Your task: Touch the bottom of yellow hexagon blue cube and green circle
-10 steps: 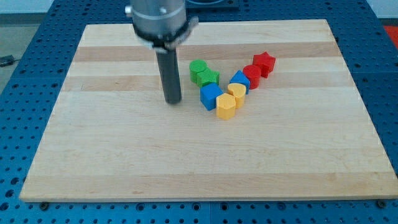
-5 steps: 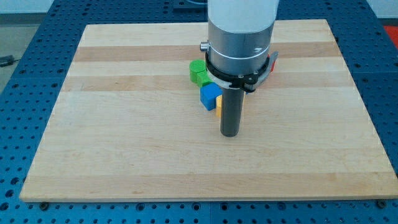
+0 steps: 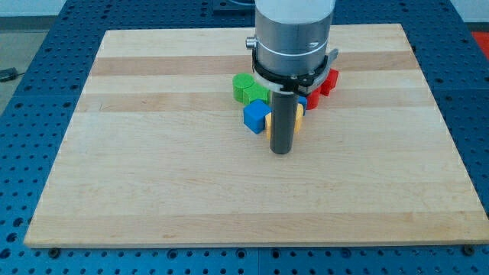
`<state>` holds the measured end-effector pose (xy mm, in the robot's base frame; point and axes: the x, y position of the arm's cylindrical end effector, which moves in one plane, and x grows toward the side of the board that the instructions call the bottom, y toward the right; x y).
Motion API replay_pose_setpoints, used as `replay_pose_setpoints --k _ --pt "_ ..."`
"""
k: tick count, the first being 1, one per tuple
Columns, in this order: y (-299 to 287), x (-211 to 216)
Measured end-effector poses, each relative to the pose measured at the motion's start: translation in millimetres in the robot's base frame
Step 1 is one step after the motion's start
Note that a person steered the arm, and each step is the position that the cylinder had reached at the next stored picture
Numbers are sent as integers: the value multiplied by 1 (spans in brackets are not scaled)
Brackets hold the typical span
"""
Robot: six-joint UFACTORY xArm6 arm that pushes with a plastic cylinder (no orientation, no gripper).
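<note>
Camera view: a pale wooden board (image 3: pixel 153 176) with lengthwise grain stripes is laid on a blue desk (image 3: pixel 30 53) full of small peg holes, and that's pretty much all of the room that can be seen. The arm's wide grey metal cylinder (image 3: pixel 293 38) is seen at the upper middle of the frame, with the dark matte rod hanging below it. My tip (image 3: pixel 281 150) is planted on the board just below the block cluster. The yellow hexagon (image 3: pixel 299 122) is mostly hidden behind the rod, only slivers showing. The blue cube (image 3: pixel 256 118) is sat just left of the rod, and the green circle (image 3: pixel 244 87) is found above it, upper left of the cluster. Red blocks (image 3: pixel 327 82) peek out at the right. No pincer is fitted, so no state can be told.
</note>
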<state>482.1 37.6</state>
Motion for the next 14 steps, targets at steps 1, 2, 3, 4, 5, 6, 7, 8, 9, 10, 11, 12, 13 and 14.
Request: replay_pose_setpoints --k 1,2,3,4,5,6,7,8,9,10,11,12,13,14 --pt "0 -2" --pt "-1 -3" --pt "-10 -3" --pt "-20 -4" --pt "-25 -8" --pt "-25 -10" --pt "-25 -13" --pt "-25 -19" --pt "-25 -22" --pt "-27 -21" --pt "-31 -6" --pt "-48 4" --pt "-62 -5" --pt "-62 -18"
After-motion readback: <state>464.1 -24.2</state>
